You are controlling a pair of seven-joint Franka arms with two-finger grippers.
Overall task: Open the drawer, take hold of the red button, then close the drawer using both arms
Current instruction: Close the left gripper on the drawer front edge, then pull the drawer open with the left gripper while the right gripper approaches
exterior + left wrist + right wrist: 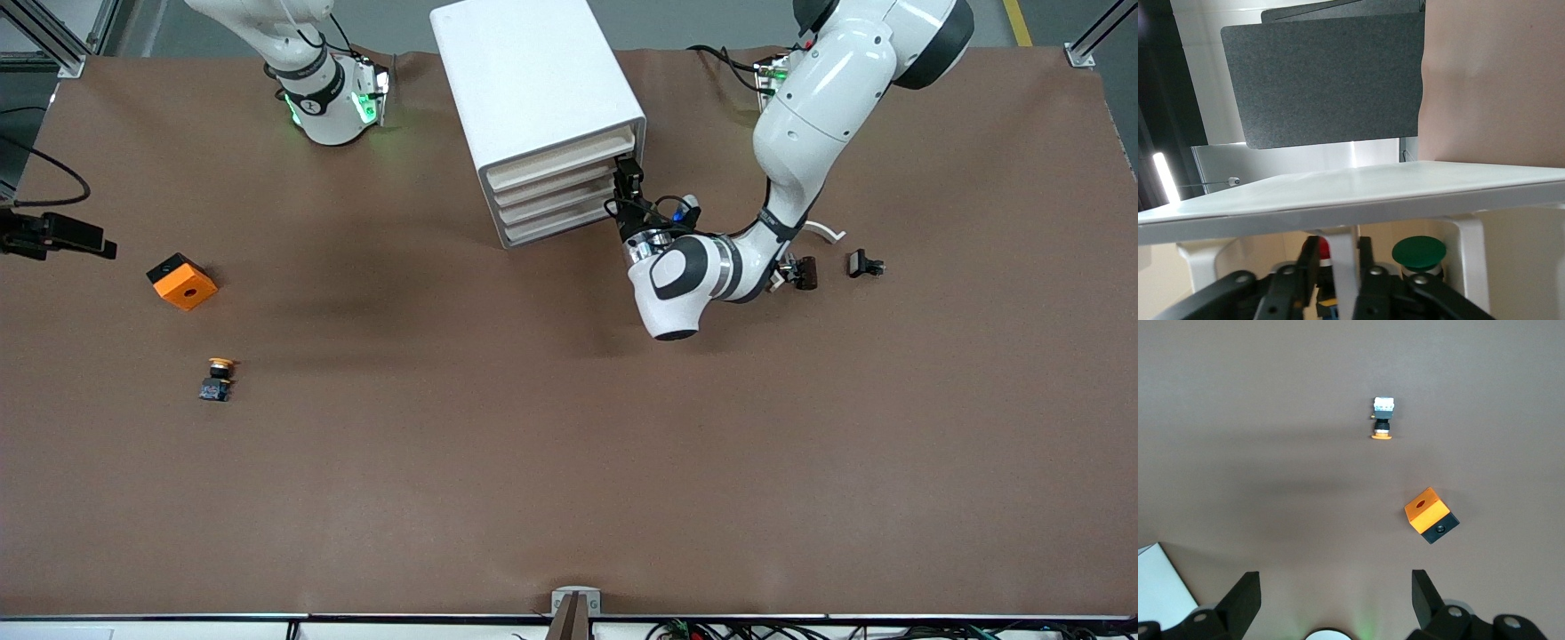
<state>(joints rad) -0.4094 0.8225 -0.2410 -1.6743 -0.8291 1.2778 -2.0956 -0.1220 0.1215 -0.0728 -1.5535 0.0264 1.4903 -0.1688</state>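
Closing on white drawer handle (1343, 267), left hand (628, 178) fingers (1305, 263) narrow, at cabinet (533, 89) drawer (560, 163) front. Red button (1324, 251) partly visible inside. Right hand (1331, 600) wide, waiting above counter (569, 444) near orange cube (182, 281).

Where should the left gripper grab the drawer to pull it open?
The thin white handle bar on the drawer front, approached head-on from in front of the cabinet. It stands proud of the front; the left gripper has its fingers either side of it.
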